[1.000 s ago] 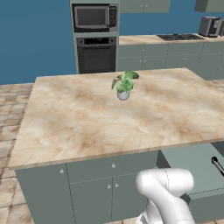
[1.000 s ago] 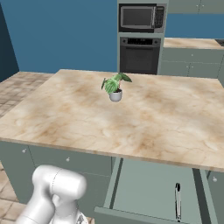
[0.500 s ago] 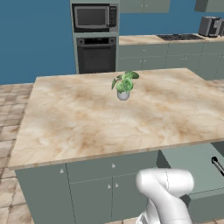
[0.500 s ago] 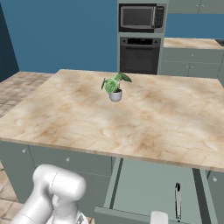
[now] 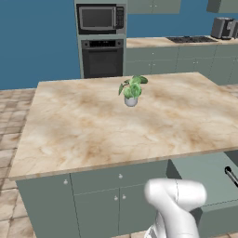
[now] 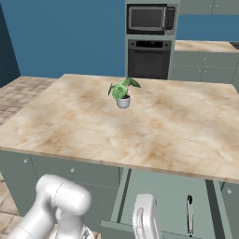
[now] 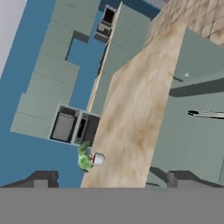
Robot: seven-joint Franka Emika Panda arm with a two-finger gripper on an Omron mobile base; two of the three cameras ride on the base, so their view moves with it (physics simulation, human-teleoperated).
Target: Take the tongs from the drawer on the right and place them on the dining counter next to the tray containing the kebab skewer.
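Note:
The drawer stands pulled out under the right end of the marbled island. The slim black tongs lie inside it near its right side, and they also appear as tongs at the picture's right edge. The hand view is rolled: there the drawer is at the right and the tongs lie across it. My gripper is open, its dark fingertips far apart with nothing between them, well short of the tongs. The dining counter, the tray and the kebab skewer are out of view.
The marbled island with a small potted plant spreads ahead. Behind it stand an oven and microwave column and a back counter with a toaster. Closed cabinet doors sit left of the drawer. A white arm link rises over the drawer front.
A white part of my arm has risen into the bottom of the right base view, over the drawer's front edge. The tongs and drawer have not moved.

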